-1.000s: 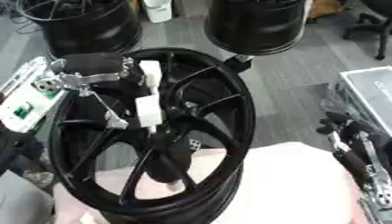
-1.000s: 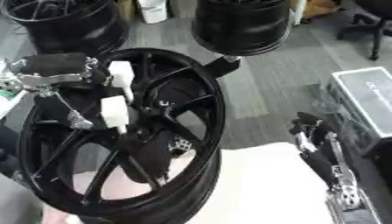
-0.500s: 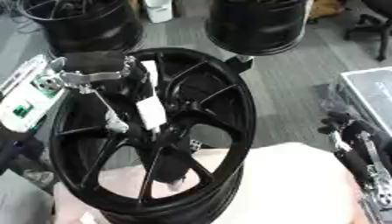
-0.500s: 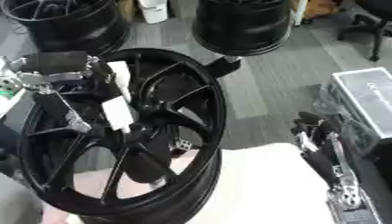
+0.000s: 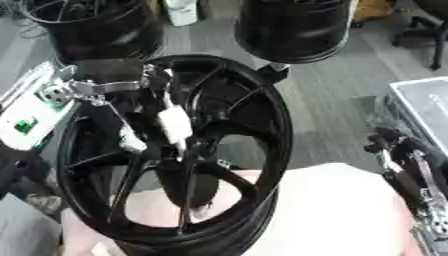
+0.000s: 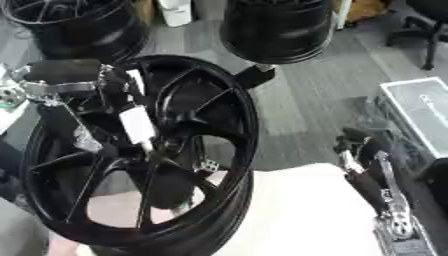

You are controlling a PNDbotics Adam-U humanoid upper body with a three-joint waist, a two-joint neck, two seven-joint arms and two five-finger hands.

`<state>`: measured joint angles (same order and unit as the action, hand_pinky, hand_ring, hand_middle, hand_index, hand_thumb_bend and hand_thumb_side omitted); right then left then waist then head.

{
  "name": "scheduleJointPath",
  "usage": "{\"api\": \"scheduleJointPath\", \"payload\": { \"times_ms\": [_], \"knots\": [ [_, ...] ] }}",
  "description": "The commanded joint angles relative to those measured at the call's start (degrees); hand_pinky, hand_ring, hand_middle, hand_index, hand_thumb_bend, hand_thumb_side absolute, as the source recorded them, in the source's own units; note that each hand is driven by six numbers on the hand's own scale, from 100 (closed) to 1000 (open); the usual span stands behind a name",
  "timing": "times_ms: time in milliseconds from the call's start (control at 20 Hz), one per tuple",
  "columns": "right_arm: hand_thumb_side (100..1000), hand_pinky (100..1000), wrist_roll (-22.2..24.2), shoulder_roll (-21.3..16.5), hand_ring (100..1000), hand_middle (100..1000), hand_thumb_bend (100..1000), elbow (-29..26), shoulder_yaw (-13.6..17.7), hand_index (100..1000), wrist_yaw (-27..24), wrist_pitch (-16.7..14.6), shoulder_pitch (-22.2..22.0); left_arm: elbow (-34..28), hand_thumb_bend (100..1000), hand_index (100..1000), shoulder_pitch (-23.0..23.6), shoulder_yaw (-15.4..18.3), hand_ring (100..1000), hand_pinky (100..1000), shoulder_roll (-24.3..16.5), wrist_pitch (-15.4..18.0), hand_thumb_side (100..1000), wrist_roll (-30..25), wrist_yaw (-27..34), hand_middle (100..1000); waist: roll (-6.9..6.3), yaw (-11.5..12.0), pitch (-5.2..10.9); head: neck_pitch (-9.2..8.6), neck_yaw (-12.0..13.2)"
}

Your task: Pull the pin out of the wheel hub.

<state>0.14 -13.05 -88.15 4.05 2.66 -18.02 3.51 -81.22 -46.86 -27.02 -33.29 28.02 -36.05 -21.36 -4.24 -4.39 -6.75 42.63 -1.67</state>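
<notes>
The black spoked wheel [image 5: 175, 160] stands at the tabletop's [image 5: 332, 210] 9 o'clock edge, the left hand [image 5: 166, 125] reaching into its hub, grip unclear, right hand [image 6: 367, 175] relaxed at 3 o'clock.

**Grey floor, dark rims at the back**

You're looking down at a grey floor [image 5: 328, 100] running under everything. Two black rims are standing at the far edge, one far left [image 5: 92, 27], one centre [image 5: 293, 25]. An office chair [image 5: 429, 30] is peeking in top right, and a pale tabletop [image 6: 306, 215] is filling the lower foreground.
</notes>
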Motion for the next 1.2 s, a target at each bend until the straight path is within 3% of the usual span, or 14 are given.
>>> {"api": "scheduleJointPath", "payload": {
  "times_ms": [50, 400, 700, 1200],
  "knots": [
    [510, 768, -0.01, -0.89, 652, 665, 100, -0.87, 0.26, 802, -0.21, -0.14, 0.56, 0.00, 583, 850, -1.30, 0.29, 638, 709, -0.70, 9.68, 441, -8.78, 0.39, 725, 0.21, -0.09, 0.51, -0.72, -0.18],
    [511, 768, -0.04, -0.86, 652, 666, 100, -0.77, 0.26, 802, -0.24, -0.14, 0.72, 2.05, 446, 828, -1.18, 0.32, 633, 721, -0.32, 14.48, 248, -12.75, 4.03, 705, 0.13, -0.22, 0.38, -0.77, -0.31],
    [511, 769, -0.08, -0.82, 654, 666, 100, -0.67, 0.24, 802, -0.20, -0.11, 0.85, 2.99, 442, 839, -1.64, 0.86, 662, 732, 0.12, 15.66, 245, -15.10, 6.95, 733, 0.15, -0.32, 0.30, -0.92, -0.35],
    [513, 769, 0.10, -0.65, 651, 666, 100, -0.61, 0.16, 802, -0.32, -0.17, 1.66, 5.56, 412, 812, -2.54, 0.19, 643, 731, 1.35, 18.87, 212, -15.91, 4.28, 704, -0.06, -1.20, -0.23, -1.33, 0.08]
  ]
}}
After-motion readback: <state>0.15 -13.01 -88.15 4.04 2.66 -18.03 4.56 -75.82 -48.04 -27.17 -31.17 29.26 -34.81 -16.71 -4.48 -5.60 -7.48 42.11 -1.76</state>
